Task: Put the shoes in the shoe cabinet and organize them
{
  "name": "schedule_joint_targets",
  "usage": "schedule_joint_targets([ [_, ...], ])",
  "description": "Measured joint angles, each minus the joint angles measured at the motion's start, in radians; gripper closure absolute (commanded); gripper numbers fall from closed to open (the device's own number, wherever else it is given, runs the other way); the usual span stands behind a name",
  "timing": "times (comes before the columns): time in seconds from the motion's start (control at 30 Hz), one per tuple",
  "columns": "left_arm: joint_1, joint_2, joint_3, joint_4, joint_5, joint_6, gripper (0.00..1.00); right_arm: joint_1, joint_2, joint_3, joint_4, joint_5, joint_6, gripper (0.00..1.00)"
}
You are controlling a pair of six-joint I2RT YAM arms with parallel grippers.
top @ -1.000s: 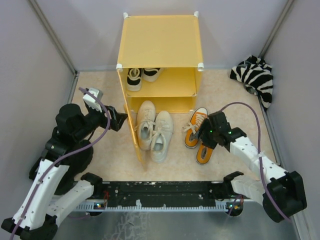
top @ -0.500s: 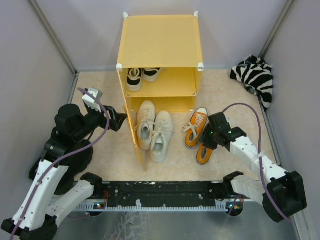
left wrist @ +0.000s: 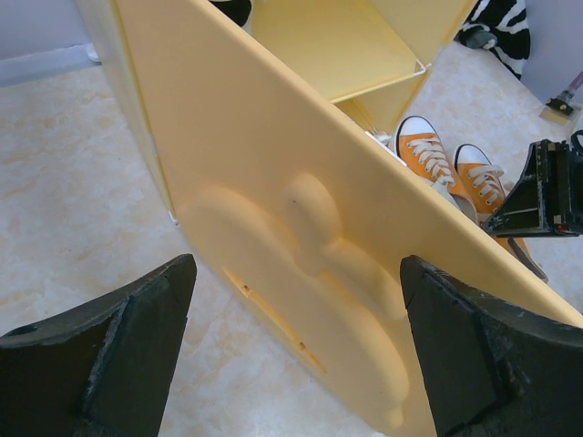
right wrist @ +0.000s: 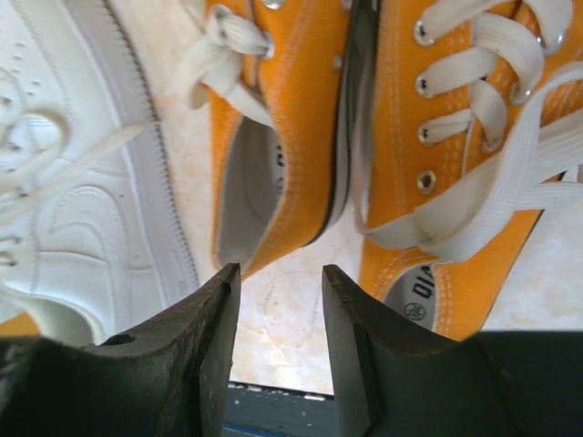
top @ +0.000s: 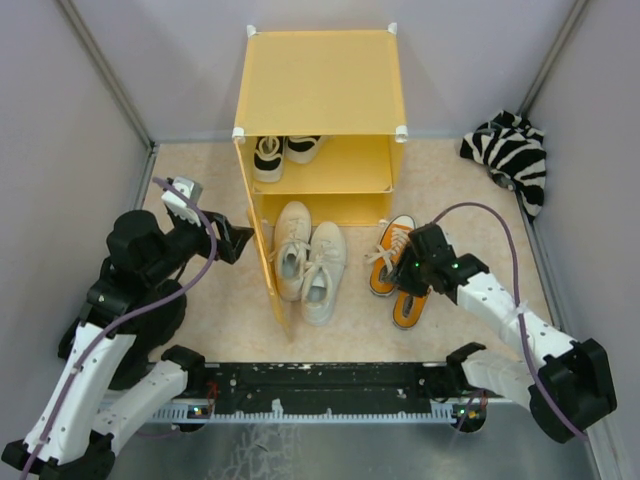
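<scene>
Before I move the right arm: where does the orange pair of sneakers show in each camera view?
Top external: orange pair right of centre, beside the off-white pair, partly under the right gripper.
Left wrist: orange pair upper right, past the cabinet door edge.
Right wrist: orange pair fills the upper frame, heels nearest.
Shared landmark: the right gripper, visible in all three.

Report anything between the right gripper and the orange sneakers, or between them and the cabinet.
Nothing visible separates the right gripper from the orange sneakers; it hangs above them. The off-white sneakers lie across the lower opening of the cabinet, left of the orange pair. The upper shelf has room beside the black sneakers.
</scene>
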Motion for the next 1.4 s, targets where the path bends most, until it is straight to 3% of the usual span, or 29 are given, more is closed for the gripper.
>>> schedule_joint_targets([
  [0.17, 0.000, 0.000, -0.001, -0.001, -0.003, 0.000, 0.01, 0.011, -0.004, 0.040, 0.019, 0.028, 0.011, 0.56],
  [0.37, 0.000, -0.001, -0.003, -0.002, -0.008, 0.004, 0.01, 0.011, 0.138, 0.051, 0.039, 0.055, 0.016, 0.62],
  [0.4, 0.000, -0.002, -0.003, -0.003, -0.010, 0.005, 0.01, 0.011, 0.164, 0.054, 0.036, 0.056, 0.016, 0.76],
  [0.43, 0.000, -0.003, -0.004, -0.003, -0.014, 0.008, 0.01, 0.011, 0.186, 0.058, 0.035, 0.056, 0.016, 0.98],
  [0.47, 0.000, -0.004, -0.004, -0.003, -0.018, 0.009, 0.01, 0.011, 0.204, 0.063, 0.034, 0.056, 0.017, 1.00],
  [0.7, 0.000, -0.007, -0.004, -0.004, -0.023, 0.012, 0.01, 0.034, 0.202, 0.067, 0.027, 0.067, 0.028, 1.00],
  [0.93, 0.000, -0.002, -0.005, -0.002, -0.015, 0.011, 0.01, 0.140, 0.051, 0.051, -0.082, 0.099, 0.126, 1.00],
  [0.97, 0.000, -0.001, -0.007, -0.002, -0.013, 0.011, 0.01, 0.143, 0.035, 0.042, -0.092, 0.102, 0.134, 0.99],
  [1.03, 0.000, 0.002, -0.012, 0.000, -0.006, 0.008, 0.01, 0.144, 0.016, 0.021, -0.107, 0.110, 0.146, 0.79],
  [1.17, -0.001, 0.010, -0.019, 0.005, 0.005, 0.006, 0.01, 0.144, 0.023, 0.009, -0.109, 0.109, 0.152, 0.51],
  [1.23, -0.001, 0.017, -0.019, 0.005, 0.006, 0.006, 0.01, 0.145, 0.030, 0.011, -0.109, 0.111, 0.146, 0.28],
  [1.4, -0.001, 0.015, -0.023, 0.006, 0.006, 0.005, 0.01, 0.145, 0.040, 0.081, -0.147, 0.137, 0.117, 0.23],
])
